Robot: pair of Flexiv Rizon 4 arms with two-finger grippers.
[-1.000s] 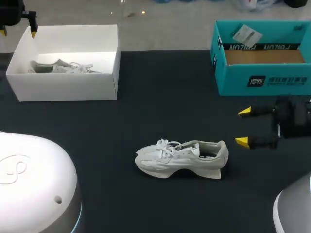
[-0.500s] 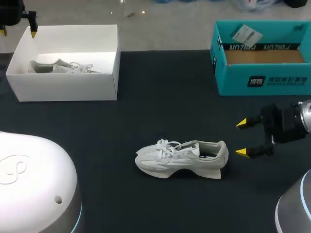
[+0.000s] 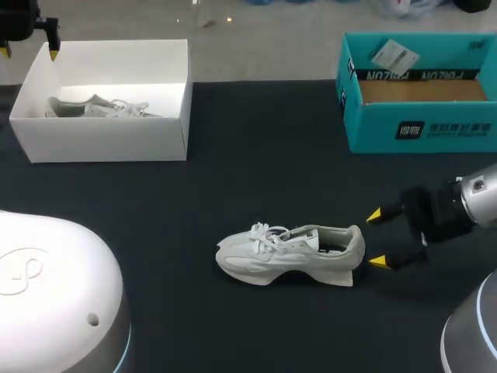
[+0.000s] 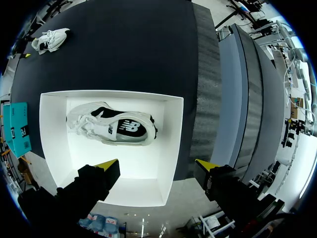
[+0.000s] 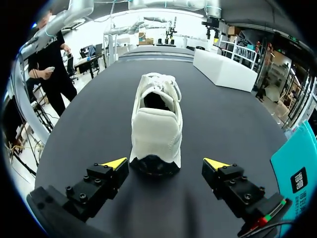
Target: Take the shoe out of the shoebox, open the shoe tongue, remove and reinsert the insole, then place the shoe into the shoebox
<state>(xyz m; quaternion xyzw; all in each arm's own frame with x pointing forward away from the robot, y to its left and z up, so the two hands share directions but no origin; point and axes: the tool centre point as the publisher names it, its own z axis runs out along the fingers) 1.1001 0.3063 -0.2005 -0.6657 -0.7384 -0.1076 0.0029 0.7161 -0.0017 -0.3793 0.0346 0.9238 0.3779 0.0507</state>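
Observation:
A white shoe (image 3: pixel 291 253) stands upright on the black table, toe to the left, heel to the right. My right gripper (image 3: pixel 377 238) stands open just right of the heel. In the right wrist view the shoe (image 5: pixel 155 124) lies straight ahead of the open gripper (image 5: pixel 165 163), heel nearest, not touched. A second white shoe (image 3: pixel 101 107) lies inside the white shoebox (image 3: pixel 109 140) at the back left. My left gripper (image 4: pixel 156 164) hangs open above that shoebox (image 4: pixel 52 144), over the shoe (image 4: pixel 111 127) in it.
A teal box (image 3: pixel 419 128) with a brown floor and a small packet stands at the back right. The teal box (image 5: pixel 297 171) lies beside the right gripper. White robot housings fill the front left (image 3: pixel 54 295) and front right corners.
My right gripper has moved down, closing in on the shoe's heel. The left arm and both shoes have stayed put.

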